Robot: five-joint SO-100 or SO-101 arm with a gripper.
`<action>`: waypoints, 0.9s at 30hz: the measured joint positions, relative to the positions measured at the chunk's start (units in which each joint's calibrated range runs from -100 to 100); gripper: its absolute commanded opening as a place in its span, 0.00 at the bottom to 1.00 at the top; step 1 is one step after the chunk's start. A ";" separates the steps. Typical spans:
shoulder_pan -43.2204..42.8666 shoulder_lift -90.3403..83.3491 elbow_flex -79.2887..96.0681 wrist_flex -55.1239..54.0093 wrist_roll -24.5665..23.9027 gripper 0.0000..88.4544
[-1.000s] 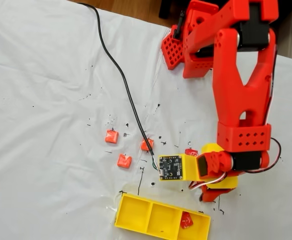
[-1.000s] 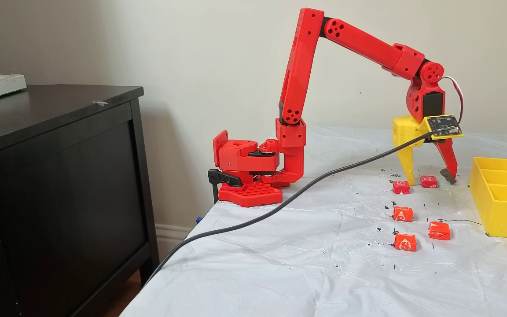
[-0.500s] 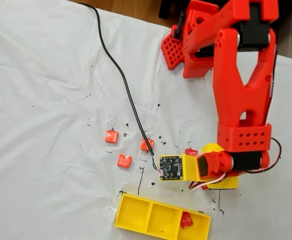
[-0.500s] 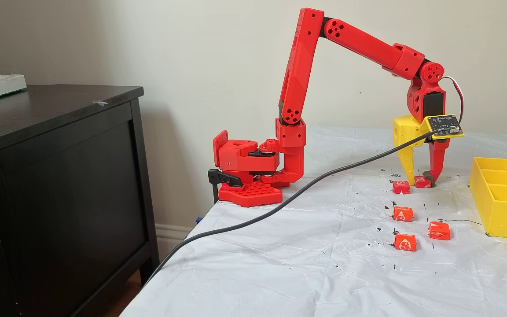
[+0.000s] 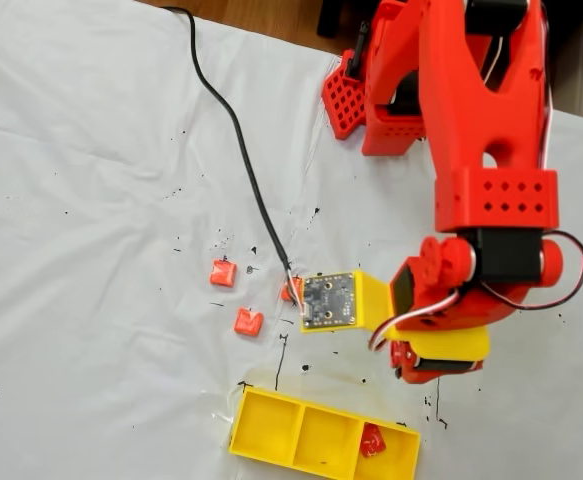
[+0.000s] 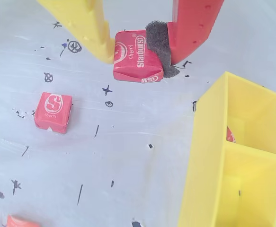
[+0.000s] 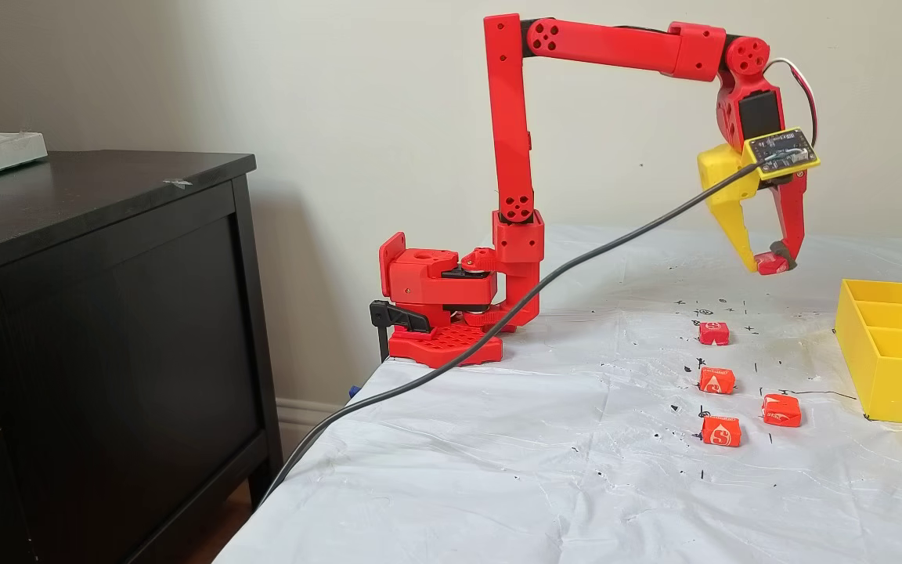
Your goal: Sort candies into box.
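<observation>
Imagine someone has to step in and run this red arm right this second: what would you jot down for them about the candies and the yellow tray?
Gripper: shut on a candy, held clear above the table in a fixed view.
Box: at the table's right edge in that view; one candy already lies in an end compartment.
Loose candies: four on the table.
Done: one candy boxed, one picked up.
Left: drop the held candy into the box, then fetch the other four.
</observation>
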 measured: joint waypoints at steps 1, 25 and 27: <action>0.98 -0.25 -0.79 0.00 0.20 0.00; 9.59 14.09 -12.87 -13.34 3.47 0.00; 9.43 14.93 -12.87 -13.42 3.76 0.00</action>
